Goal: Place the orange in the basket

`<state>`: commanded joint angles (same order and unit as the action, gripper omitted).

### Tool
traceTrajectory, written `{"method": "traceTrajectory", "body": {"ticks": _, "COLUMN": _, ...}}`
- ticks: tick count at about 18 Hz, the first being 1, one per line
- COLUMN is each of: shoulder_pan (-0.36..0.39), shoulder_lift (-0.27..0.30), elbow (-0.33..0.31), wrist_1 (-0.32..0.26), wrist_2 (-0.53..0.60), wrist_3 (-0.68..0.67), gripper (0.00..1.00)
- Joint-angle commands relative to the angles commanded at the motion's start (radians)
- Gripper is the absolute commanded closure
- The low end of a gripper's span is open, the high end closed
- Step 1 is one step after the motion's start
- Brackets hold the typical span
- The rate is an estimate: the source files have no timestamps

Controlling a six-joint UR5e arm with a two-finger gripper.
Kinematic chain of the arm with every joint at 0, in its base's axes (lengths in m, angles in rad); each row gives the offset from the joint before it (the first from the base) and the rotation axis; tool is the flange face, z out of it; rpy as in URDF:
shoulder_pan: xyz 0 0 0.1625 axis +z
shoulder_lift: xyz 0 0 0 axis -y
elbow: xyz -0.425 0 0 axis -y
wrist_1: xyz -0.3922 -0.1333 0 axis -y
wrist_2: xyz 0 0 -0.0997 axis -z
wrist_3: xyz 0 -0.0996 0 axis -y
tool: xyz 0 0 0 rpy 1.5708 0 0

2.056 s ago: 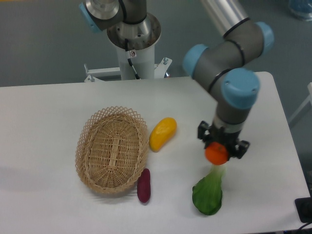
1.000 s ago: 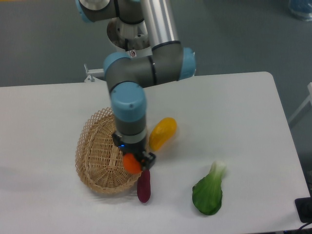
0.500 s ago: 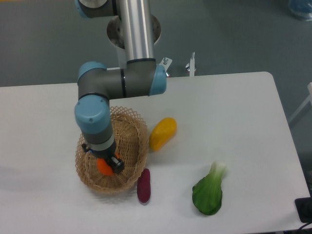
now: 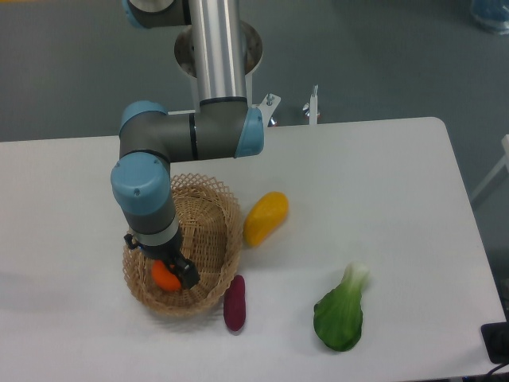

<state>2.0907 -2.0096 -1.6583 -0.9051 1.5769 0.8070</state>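
Layout of the table (image 4: pixel 382 159) as seen from the fixed camera. The basket (image 4: pixel 215 208) lies on the left part of the table. The gripper (image 4: pixel 165 270) reaches down inside the basket at its near end, with the orange (image 4: pixel 165 276) between the fingers, within the basket's rim. The arm descends from behind the basket and covers its left side. Just right of the basket's far end lies the mango (image 4: pixel 266 218), tilted. Just right of the basket's near end, close to the rim, lies the sweet potato (image 4: pixel 235 302). Well to the right, near the front edge, lies the bok choy (image 4: pixel 342 311).
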Motion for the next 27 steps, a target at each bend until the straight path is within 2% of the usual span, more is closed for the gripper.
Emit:
{"method": "traceTrajectory", "body": {"ticks": 2, "shoulder_pan": 0.063, "shoulder_lift": 0.035, "elbow": 0.008, "wrist_1": 0.014, "wrist_2": 0.003, "wrist_3": -0.02, "gripper": 0.0}}
{"method": "traceTrajectory", "body": {"ticks": 7, "shoulder_pan": 0.205, "shoulder_lift": 0.045, "elbow": 0.071, "wrist_1": 0.014, "wrist_2": 0.003, "wrist_3": -0.006, "gripper": 0.0}}
{"method": "traceTrajectory", "body": {"ticks": 11, "shoulder_pan": 0.304, "shoulder_lift": 0.046, "elbow": 0.081, "wrist_1": 0.005, "wrist_2": -0.001, "wrist_3": 0.093, "gripper": 0.0}}
{"method": "traceTrajectory", "body": {"ticks": 14, "shoulder_pan": 0.394, "shoulder_lift": 0.045, "elbow": 0.095, "wrist_1": -0.041, "wrist_2": -0.008, "wrist_3": 0.21, "gripper": 0.0}}
{"method": "traceTrajectory", "body": {"ticks": 18, "shoulder_pan": 0.462, "shoulder_lift": 0.041, "elbow": 0.101, "wrist_1": -0.063, "wrist_2": -0.009, "wrist_3": 0.32, "gripper": 0.0}}
{"method": "traceTrajectory", "body": {"ticks": 22, "shoulder_pan": 0.521, "shoulder_lift": 0.034, "elbow": 0.141, "wrist_1": -0.179, "wrist_2": -0.014, "wrist_3": 0.441, "gripper": 0.0}}
{"method": "traceTrajectory", "body": {"ticks": 27, "shoulder_pan": 0.54, "shoulder_lift": 0.017, "elbow": 0.153, "wrist_1": -0.176, "wrist_2": -0.015, "wrist_3": 0.508, "gripper": 0.0}}
